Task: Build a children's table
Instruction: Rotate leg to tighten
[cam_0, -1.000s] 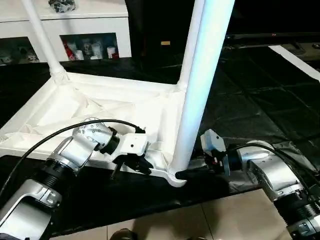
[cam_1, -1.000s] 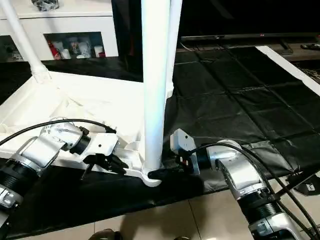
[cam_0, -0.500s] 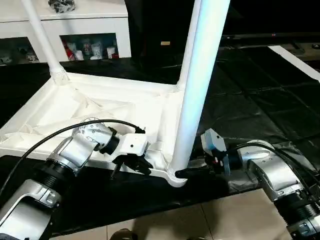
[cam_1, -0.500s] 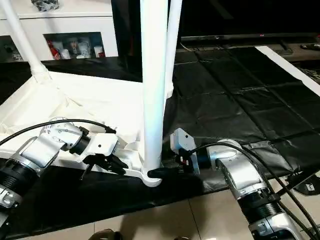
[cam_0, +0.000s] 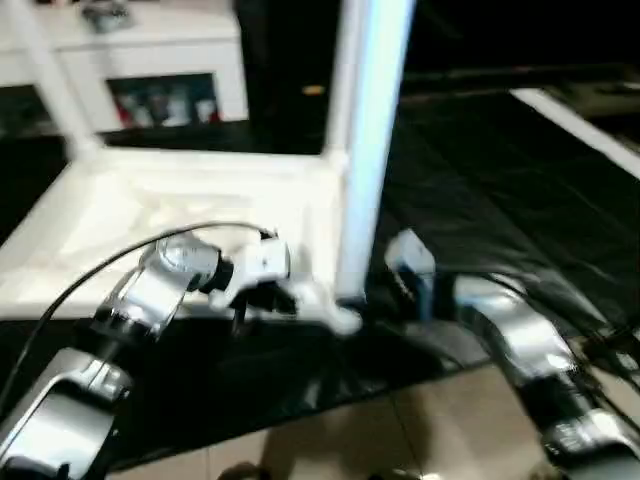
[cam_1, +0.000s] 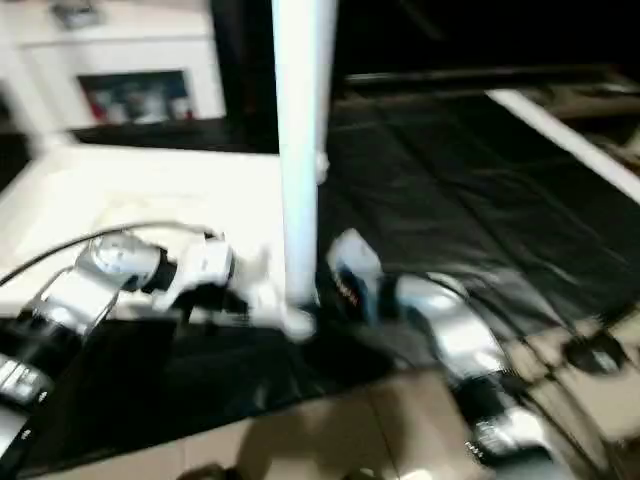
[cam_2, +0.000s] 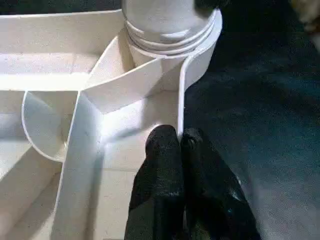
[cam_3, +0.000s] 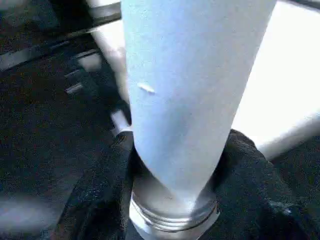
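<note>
Table top (cam_0: 150, 205) lies underside-up on black floor sheet (cam_0: 500, 190). Left wrist view: left gripper (cam_2: 179, 142) jaws pinch the top's rim wall beside the corner socket (cam_2: 172, 35). Right wrist view: right gripper (cam_3: 175, 165) jaws clasp the near leg (cam_3: 192, 85) above its threads.

Floor (cam_0: 450, 420) seen tiled and pale along near edge. Black sheet (cam_0: 500, 170) spread over floor beyond tiles. White table top (cam_0: 130, 200) laid upside down on black sheet, ribbed underside turned upward, legs raised from corners.
</note>
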